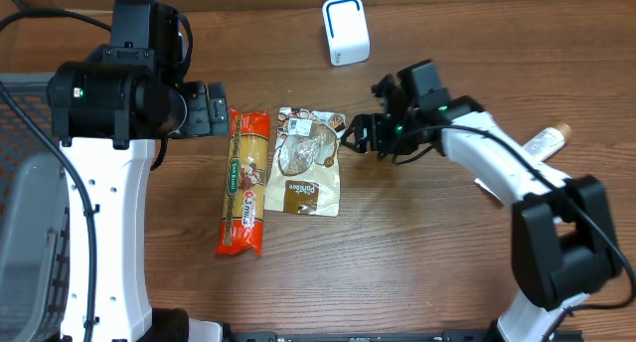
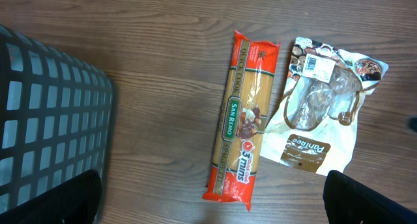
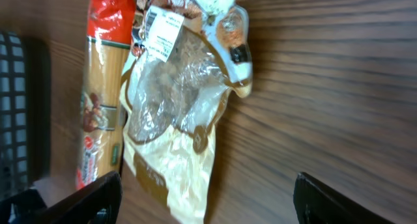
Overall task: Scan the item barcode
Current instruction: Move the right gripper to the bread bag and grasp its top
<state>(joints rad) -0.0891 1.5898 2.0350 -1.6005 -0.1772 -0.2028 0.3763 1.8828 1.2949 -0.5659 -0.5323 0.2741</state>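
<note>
Two packs lie side by side mid-table: a red spaghetti pack [image 1: 244, 183] [image 2: 241, 120] [image 3: 101, 87] and a clear-and-brown pasta bag [image 1: 308, 163] [image 2: 319, 113] [image 3: 176, 107]. The bag's white barcode label [image 2: 319, 64] [image 3: 163, 35] faces up at its far end. My right gripper [image 1: 355, 133] [image 3: 208, 208] stands open just off the bag's right edge, close above the table, holding nothing. Over the table beside the spaghetti pack's far end, my left gripper [image 1: 211, 109] [image 2: 212, 208] is held high and wide open, looking down on both packs.
A white scanner box [image 1: 346, 31] stands at the back, right of centre. A dark mesh basket [image 1: 25, 183] [image 2: 45, 120] sits at the left edge. A small bottle [image 1: 547, 139] lies at the far right behind my right arm.
</note>
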